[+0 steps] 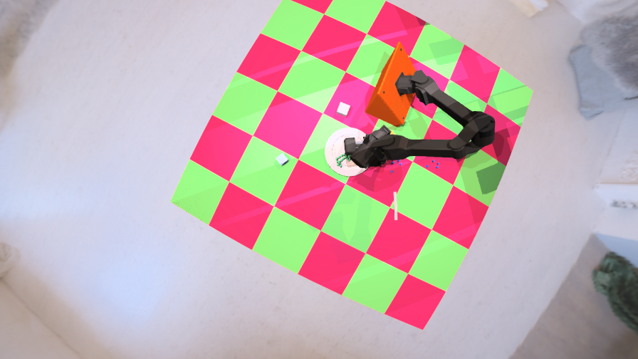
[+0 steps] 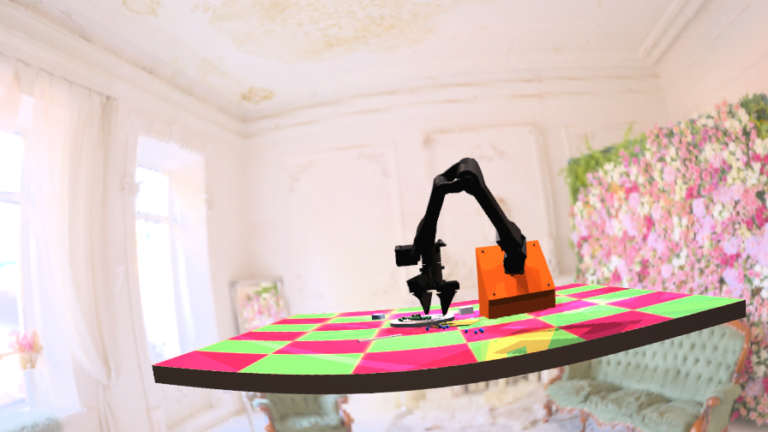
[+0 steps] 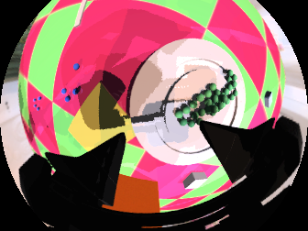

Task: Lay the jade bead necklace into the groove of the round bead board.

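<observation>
Currently on the tabletop, checked in pink and green: one round bead board, pale, lying flat, with a thin circular groove. One green necklace — bunched in a long heap on the board, mostly across the area inside the groove, one end reaching the ring's line; it does not follow the circle. One claw, black, pointing down above the board, its two fingers spread wide with nothing between them. One black arm, bent high at the elbow, mounted on an orange wedge-shaped base to the right of the board in the exterior view. Further items, placed by that same view: two small pale blocks, one on the far left side of the board, the other on the far right side; one yellow piece, flat, right of the board; loose blue beads, scattered near and right — in two loose groups; one thin pale strip, near left, apart from the board.
</observation>
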You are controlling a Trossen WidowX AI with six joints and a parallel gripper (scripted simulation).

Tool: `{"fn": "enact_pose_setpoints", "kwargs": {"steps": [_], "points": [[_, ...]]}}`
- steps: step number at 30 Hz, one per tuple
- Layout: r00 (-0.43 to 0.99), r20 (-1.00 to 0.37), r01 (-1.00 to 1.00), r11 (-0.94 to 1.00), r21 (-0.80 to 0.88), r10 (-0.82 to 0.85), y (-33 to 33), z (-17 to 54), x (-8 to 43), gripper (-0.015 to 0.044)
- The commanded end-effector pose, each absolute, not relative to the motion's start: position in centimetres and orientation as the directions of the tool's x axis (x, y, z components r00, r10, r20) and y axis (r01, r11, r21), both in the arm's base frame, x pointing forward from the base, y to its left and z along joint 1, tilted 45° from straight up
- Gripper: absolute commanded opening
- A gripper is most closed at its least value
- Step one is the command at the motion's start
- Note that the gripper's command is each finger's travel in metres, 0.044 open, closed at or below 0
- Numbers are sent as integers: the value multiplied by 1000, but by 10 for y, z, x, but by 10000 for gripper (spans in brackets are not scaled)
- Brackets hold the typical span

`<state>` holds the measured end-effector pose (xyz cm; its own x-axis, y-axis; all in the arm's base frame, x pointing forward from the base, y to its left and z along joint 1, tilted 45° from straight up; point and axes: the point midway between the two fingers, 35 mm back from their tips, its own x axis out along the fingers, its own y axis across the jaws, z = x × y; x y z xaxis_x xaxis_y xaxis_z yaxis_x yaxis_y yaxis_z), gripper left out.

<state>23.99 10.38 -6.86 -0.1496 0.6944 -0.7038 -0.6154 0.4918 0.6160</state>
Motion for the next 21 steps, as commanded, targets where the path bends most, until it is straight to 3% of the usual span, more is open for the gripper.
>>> {"fn": "enact_pose_setpoints", "kwargs": {"steps": [1,14,21], "points": [[-150,-705,-619,490,614,693,104,-68,240,440],[-150,-705,-619,490,614,693,104,-68,240,440],[-147,-706,-739,398,544,692,94,-74,283,256]]}}
